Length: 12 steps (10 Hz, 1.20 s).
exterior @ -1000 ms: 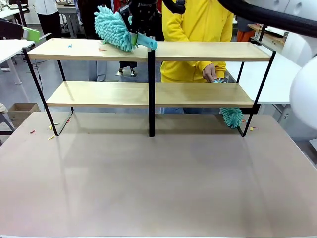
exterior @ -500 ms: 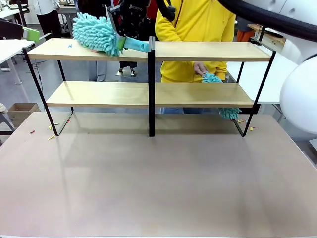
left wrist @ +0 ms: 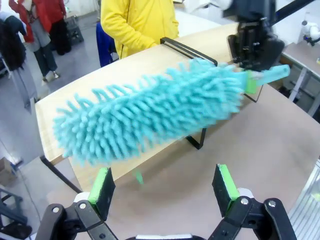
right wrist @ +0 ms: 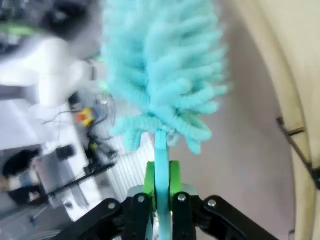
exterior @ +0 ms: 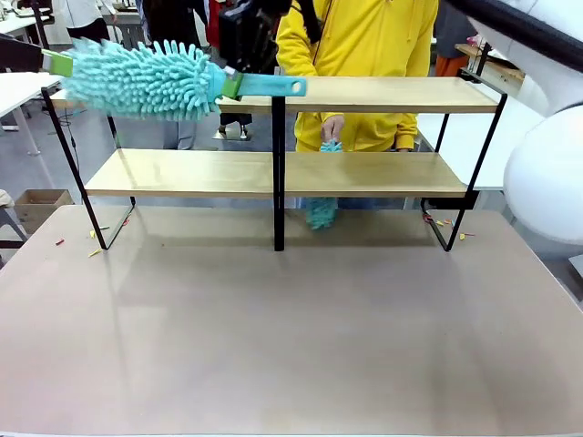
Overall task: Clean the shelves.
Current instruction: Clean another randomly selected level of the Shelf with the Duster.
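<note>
Across the table, the shelves stand rigid and need no gripping. A soft, light duster is clamped by its handle in the right gripper, seemingly above the top board's left end. The left gripper is held open to the left of the duster.

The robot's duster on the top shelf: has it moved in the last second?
Yes. The duster has swept toward the robot's left along the top board of the shelves, away from the black centre post; its head now overhangs the left end.
</note>
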### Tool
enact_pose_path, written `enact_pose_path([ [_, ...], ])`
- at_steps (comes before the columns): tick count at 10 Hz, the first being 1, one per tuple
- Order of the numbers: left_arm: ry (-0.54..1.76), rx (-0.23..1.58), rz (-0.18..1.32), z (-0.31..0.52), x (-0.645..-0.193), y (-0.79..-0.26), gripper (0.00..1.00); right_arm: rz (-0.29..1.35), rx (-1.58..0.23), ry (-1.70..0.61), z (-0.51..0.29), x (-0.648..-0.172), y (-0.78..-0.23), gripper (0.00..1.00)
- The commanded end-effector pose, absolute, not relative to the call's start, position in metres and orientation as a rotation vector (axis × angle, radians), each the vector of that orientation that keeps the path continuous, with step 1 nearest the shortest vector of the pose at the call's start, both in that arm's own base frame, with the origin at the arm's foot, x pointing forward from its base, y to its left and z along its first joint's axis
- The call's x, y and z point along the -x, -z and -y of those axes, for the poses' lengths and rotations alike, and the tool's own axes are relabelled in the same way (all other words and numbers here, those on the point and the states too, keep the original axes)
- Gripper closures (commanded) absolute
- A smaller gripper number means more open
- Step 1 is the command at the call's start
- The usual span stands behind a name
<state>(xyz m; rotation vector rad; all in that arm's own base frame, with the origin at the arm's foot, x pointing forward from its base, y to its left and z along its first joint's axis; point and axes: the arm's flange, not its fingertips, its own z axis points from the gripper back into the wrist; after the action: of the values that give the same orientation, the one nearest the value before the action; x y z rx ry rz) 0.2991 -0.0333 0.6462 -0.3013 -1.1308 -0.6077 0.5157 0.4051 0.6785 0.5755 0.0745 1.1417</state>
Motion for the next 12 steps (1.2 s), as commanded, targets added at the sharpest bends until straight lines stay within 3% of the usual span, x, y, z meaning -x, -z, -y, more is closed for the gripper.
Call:
enact_pose_path([
  [1,0.616,0.297,1.132,0.033,-0.298,-0.645,0.0,-0.143,-0.693,-1.255,-0.386,-0.551,-0.733,0.88],
  [6,0.616,0.297,1.132,0.033,-0.298,-0.645,0.0,-0.081,-0.746,-1.153,-0.357,-0.555,-0.731,0.88],
  [8,0.616,0.297,1.132,0.033,-0.298,-0.645,0.0,0.039,-0.773,-1.041,-0.302,-0.542,-0.753,0.88],
  [10,0.616,0.297,1.132,0.033,-0.298,-0.645,0.0,0.197,-0.783,-0.885,-0.218,-0.496,-0.776,0.88],
  [12,0.616,0.297,1.132,0.033,-0.298,-0.645,0.0,0.33,-0.763,-0.667,-0.125,-0.416,-0.771,0.88],
])
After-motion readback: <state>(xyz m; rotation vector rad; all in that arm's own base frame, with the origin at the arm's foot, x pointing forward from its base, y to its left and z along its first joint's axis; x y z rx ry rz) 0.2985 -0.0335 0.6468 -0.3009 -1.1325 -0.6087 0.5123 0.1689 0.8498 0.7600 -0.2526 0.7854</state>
